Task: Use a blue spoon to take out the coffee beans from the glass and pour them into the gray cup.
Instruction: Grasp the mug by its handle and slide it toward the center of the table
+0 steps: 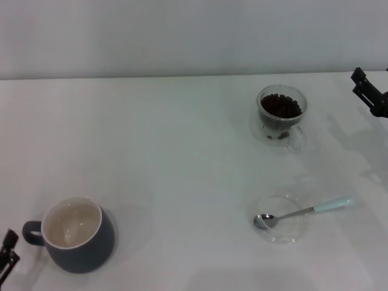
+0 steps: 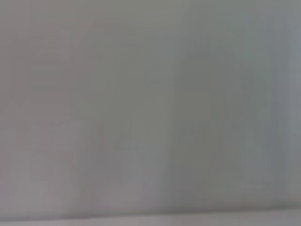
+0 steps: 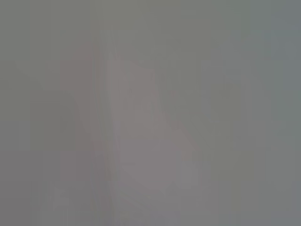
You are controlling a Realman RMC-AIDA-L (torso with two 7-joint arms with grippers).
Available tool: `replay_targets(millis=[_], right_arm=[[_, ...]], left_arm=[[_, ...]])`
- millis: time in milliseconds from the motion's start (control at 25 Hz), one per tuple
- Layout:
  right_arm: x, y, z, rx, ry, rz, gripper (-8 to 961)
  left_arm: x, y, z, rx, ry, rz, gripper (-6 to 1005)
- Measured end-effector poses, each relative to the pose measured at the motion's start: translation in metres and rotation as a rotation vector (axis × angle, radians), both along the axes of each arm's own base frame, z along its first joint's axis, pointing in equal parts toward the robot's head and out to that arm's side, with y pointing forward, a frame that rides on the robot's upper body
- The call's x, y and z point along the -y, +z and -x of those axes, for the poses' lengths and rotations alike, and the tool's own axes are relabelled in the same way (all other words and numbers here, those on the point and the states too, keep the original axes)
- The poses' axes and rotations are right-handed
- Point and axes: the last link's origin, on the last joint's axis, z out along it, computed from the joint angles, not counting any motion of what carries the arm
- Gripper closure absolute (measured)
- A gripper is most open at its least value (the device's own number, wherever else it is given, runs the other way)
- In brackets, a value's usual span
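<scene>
The blue spoon point(image 1: 301, 212) lies with its silver bowl on a flat clear glass saucer point(image 1: 282, 219), its pale blue handle pointing right. The glass point(image 1: 281, 112) stands at the back right, holding a heap of coffee beans point(image 1: 280, 106). The gray cup point(image 1: 76, 233) stands at the front left, cream inside, handle to the left. My left gripper point(image 1: 7, 251) shows at the bottom left edge, just left of the cup. My right gripper point(image 1: 370, 91) shows at the right edge, right of the glass. Both wrist views show only blank grey surface.
The white table point(image 1: 182, 170) spreads between the cup and the glass. A pale wall runs along the table's back edge.
</scene>
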Motion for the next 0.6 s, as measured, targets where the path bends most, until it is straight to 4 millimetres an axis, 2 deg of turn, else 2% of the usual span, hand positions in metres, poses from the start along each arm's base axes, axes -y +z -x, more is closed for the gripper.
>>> replay_targets(millis=[360,600], right_arm=[[-0.002,0.0,0.001,0.0,0.004,0.0,94],[-0.002,0.0,0.002,-0.002,0.004,-0.001,94]], left_arm=[[0.006,-0.006,0.006,-0.048,0.001,0.085,107],[-0.003,-0.012,0.015,-0.077,0.058,0.126,107]])
